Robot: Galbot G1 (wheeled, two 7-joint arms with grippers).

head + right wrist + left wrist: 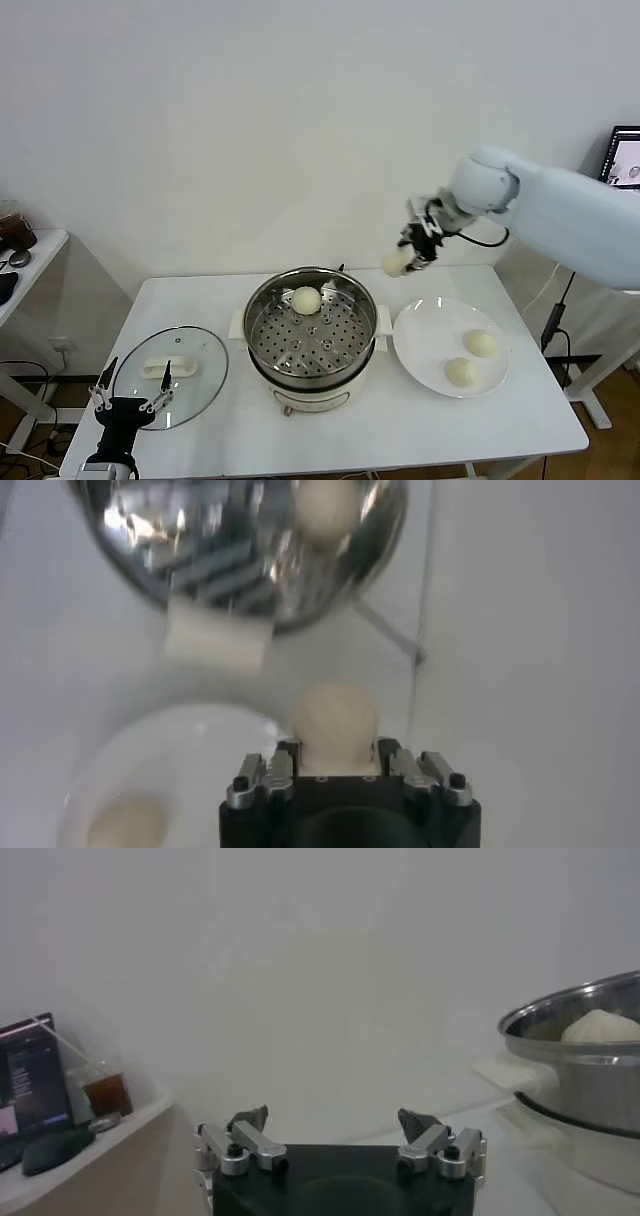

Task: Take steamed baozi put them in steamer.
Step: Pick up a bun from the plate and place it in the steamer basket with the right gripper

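Now, surface: white table [200, 300], plain white wall behind.
Baozi: four; one in steamer [312, 335], two on plate [425, 345].
Right gripper [410, 255]: grasping one baozi [396, 263] above the table.
Left gripper [130, 403]: released, parked beside glass lid [205, 365].

Soft, even light is filling the head view, casting only faint shadows under the steamer [311, 340] and plate [430, 355]. In the right wrist view everything is smearing with blur, and glare is streaking across the steamer's steel.
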